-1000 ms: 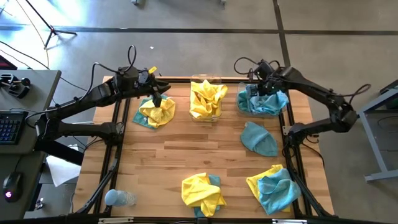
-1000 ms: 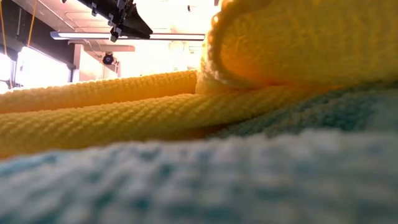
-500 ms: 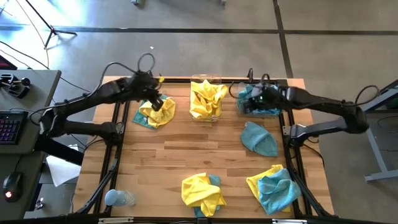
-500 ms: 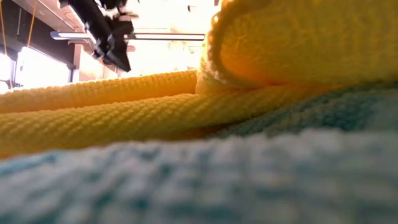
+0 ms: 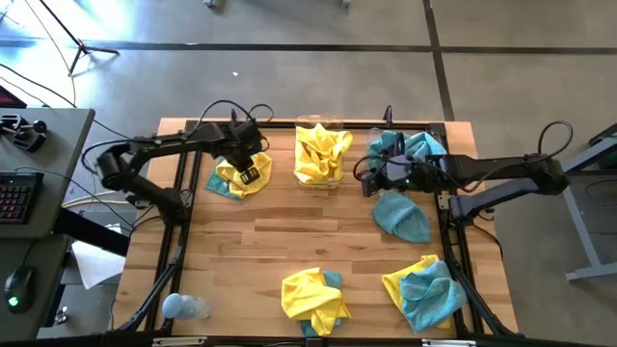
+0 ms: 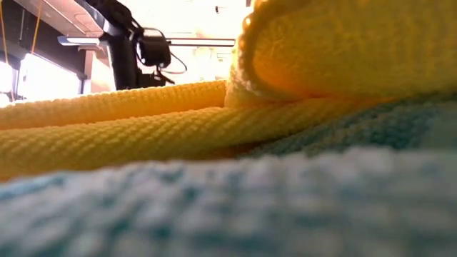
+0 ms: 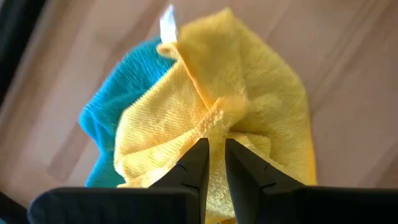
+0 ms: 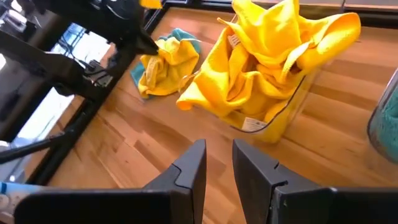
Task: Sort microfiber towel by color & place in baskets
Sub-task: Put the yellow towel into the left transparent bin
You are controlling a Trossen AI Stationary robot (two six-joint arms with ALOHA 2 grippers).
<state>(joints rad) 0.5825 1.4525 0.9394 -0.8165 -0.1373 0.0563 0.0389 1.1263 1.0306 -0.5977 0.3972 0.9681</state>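
A bunched yellow microfiber towel [image 5: 231, 179] lies at the table's far left on top of a teal one [image 7: 112, 118]. My left gripper [image 5: 249, 171] points down onto it, nearly shut and still empty. One clear basket [image 5: 318, 122] holds yellow towels [image 8: 267, 56]; the other [image 5: 374, 136] holds teal towels [image 5: 416, 148]. My right gripper [image 5: 363, 180] hovers between the two baskets, pointing toward the table's left. Its fingers [image 8: 193, 168] stand a little apart with nothing between them. In the low view, towels close to the lens hide the table. My left gripper holds its two fingertips a little apart above the yellow towel, with no fold between them. The fingers come from above, pointing steeply down. The cloth lies in loose folds beneath the tips, and the towel still lies on the teal towel and the table.
A loose teal towel [image 5: 400, 214] lies right of centre. Two mixed yellow-and-teal heaps [image 5: 313, 294] [image 5: 424, 289] sit along the near edge. A pale blue bottle [image 5: 183, 306] lies at the near left corner. Bare wood spreads across the table's middle.
My left gripper has come down toward the far-left yellow towel, tipping from slanted to nearly straight down. My right gripper has swung away from above the teal basket toward the table's left and near side, uncovering the teal towels in that basket.
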